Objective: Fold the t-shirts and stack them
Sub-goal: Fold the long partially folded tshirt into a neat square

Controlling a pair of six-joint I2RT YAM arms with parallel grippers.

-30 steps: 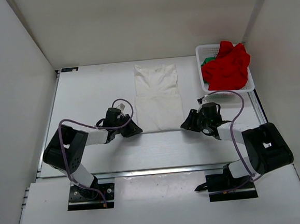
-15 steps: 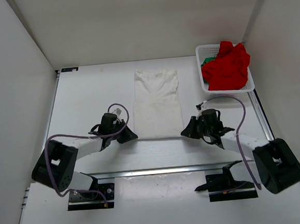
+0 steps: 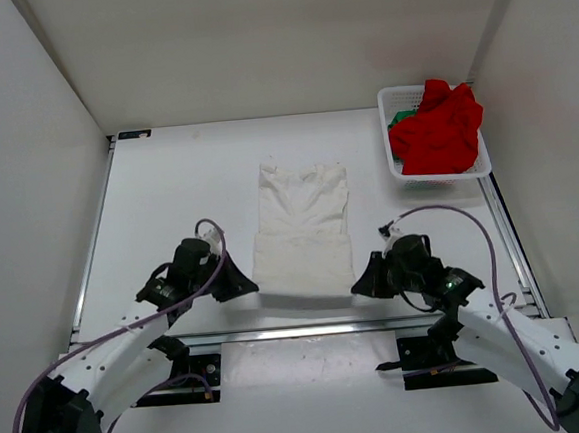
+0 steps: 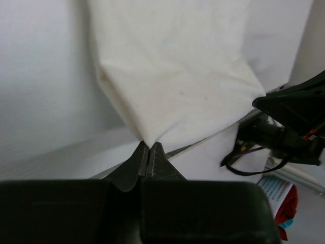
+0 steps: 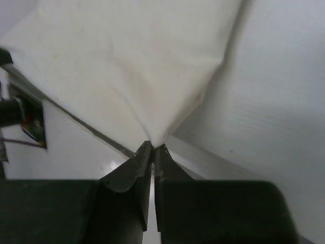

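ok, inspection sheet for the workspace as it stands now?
Surface: white table, nothing spilled.
Job's things: cream-white t-shirt on the table, near edge lifted; red t-shirt and green t-shirt bunched in the white mesh basket at far right.
Clutter: nothing seen beyond the basket.
Grippers: left tool and right tool each shut on a near corner of the cream-white t-shirt.
Cables: purple cables loop off both arms, none on the cloth.
Surroundings: white walls on three sides.

From high above the near edge, looking steeply down over the whole table (image 3: 167, 186). From each wrist, very close, looking along the left gripper (image 4: 148, 148) and right gripper (image 5: 153, 148) at a corner of the cream-white t-shirt (image 3: 305, 225). Shared by all three: the shirt's near edge.
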